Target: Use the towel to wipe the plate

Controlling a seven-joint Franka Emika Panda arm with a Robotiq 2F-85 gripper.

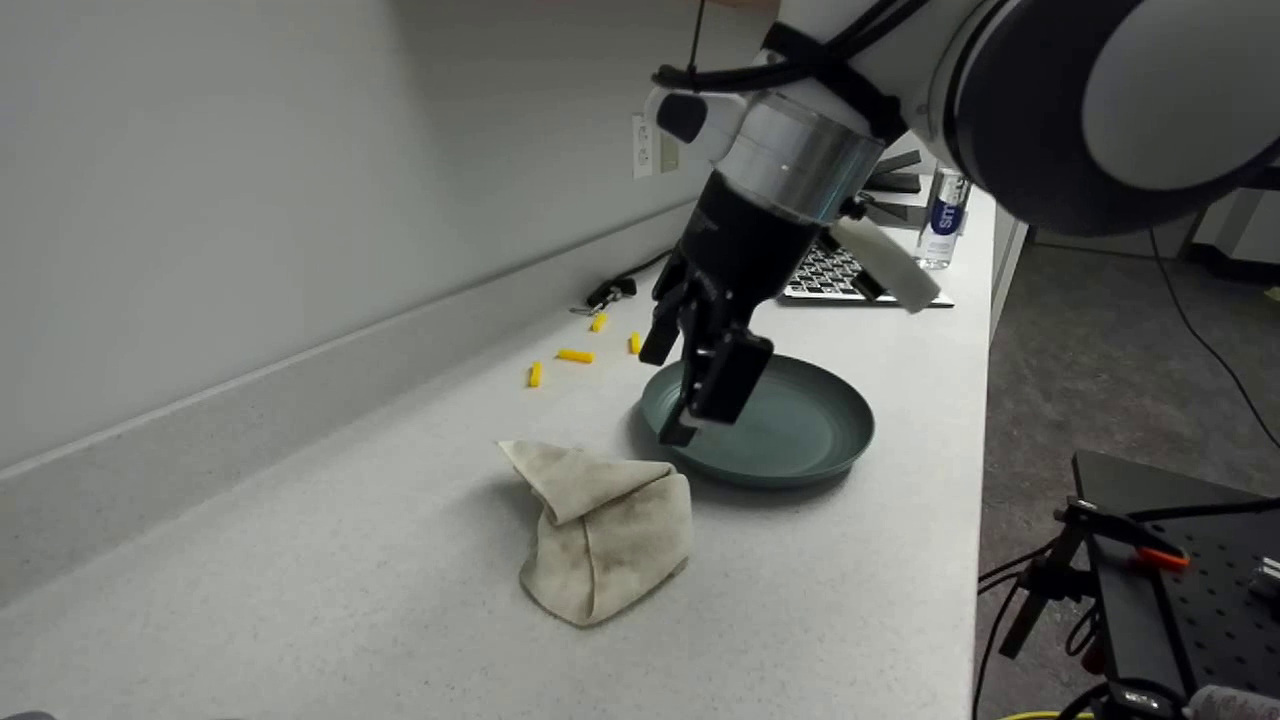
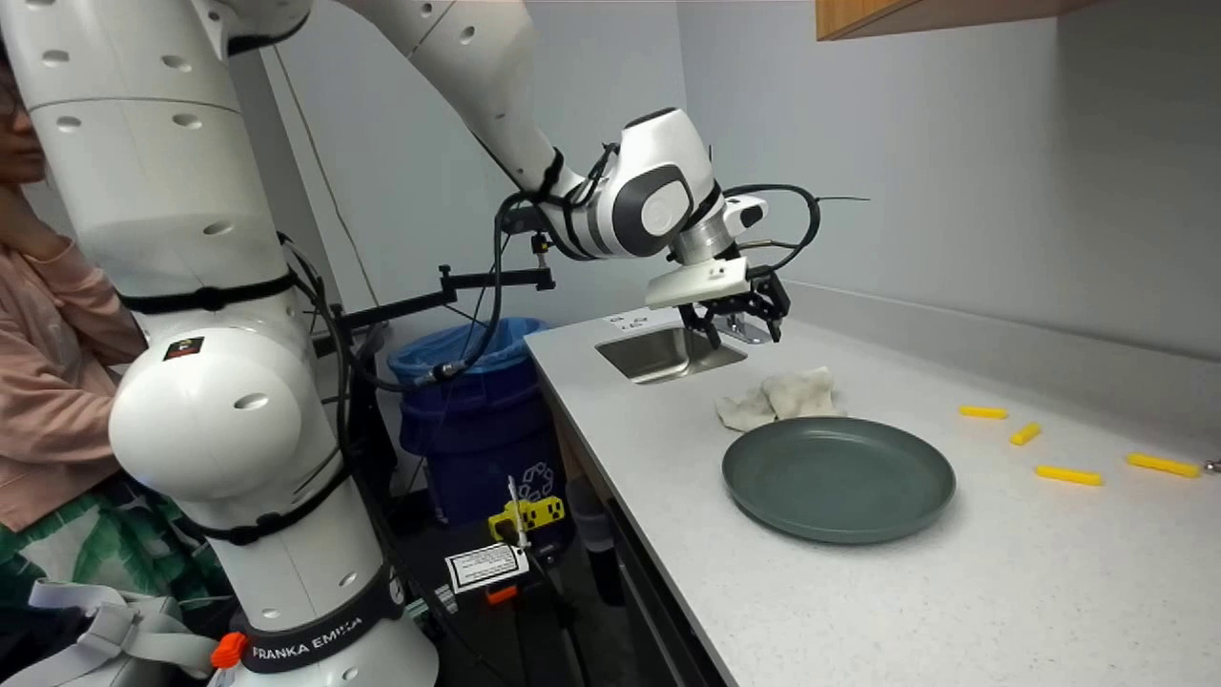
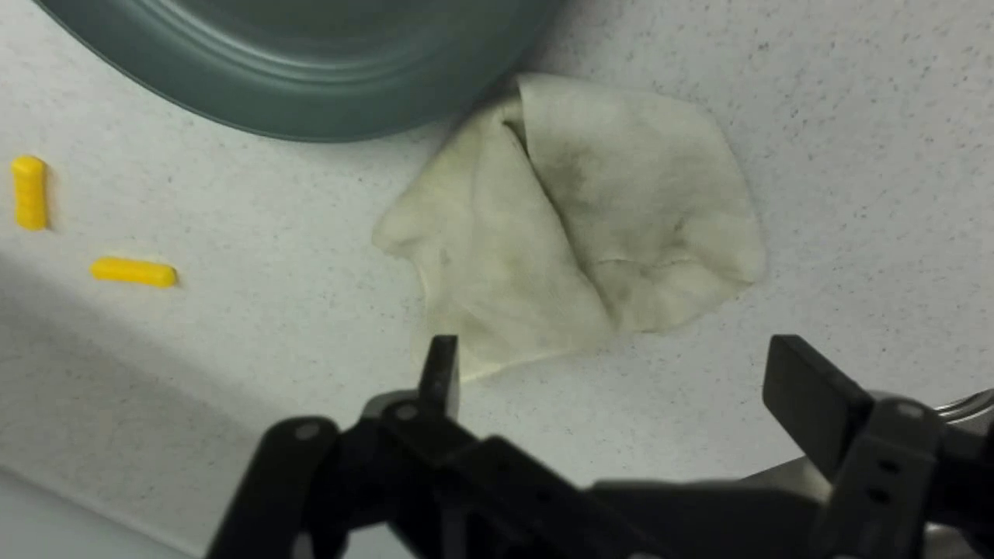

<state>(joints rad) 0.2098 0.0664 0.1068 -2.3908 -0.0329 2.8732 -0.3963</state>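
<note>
Hovering above the counter (image 1: 380, 630) at the end of a white arm (image 2: 477, 76), the jaws stand spread wide, with nothing held between them. They are apart from the towel (image 3: 520, 241), a small cream cloth that lies rumpled on the counter, folded over itself and marked with grey smudges. In the wrist view the tip of one jaw overlaps an edge of the towel along the line of sight, while the other tip shows off to the side.

Just beside the towel sits the plate (image 2: 839, 480), round, shallow and dark grey-green, lying flat on the counter with its raised rim upward. One end of the towel comes right up near that rim; whether the two touch, I cannot tell.

Four short yellow sticks (image 2: 1068, 474) are scattered near the plate, on the side toward the wall (image 1: 250, 200). In an exterior view, a black-and-white keyboard (image 1: 828, 272) lies beyond the plate, partly hidden, and a clear bottle (image 1: 942, 218) with a blue label stands upright near the counter's edge. A power outlet (image 1: 643, 147) is set in the wall. In an exterior view, a metal sink (image 2: 672, 355) is let into the counter beyond the towel, and a blue bin (image 2: 477, 429) stands near the counter's edge.
</note>
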